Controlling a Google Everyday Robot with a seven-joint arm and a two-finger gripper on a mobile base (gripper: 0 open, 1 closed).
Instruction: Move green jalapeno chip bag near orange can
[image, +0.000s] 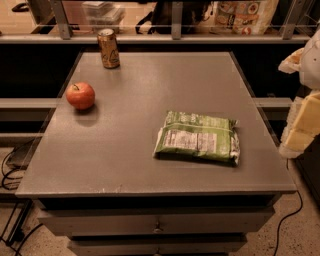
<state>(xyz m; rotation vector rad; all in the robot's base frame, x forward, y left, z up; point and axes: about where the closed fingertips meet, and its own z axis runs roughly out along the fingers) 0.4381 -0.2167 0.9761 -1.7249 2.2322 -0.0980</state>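
A flat, crinkly green jalapeno chip bag (197, 138) with a white nutrition-label panel is seen lying on the right front part of the grey counter (130, 160), well apart from the small upright orange-gold metal can (108, 48) at the far left edge. A round red apple (80, 95) is set near the left edge. The cream-and-yellow gripper (305, 117) is seen at the right edge of the view, apart from the bag; it is open.

The pincer (301, 125) hangs at the far right, arm (312, 60) rising above it.
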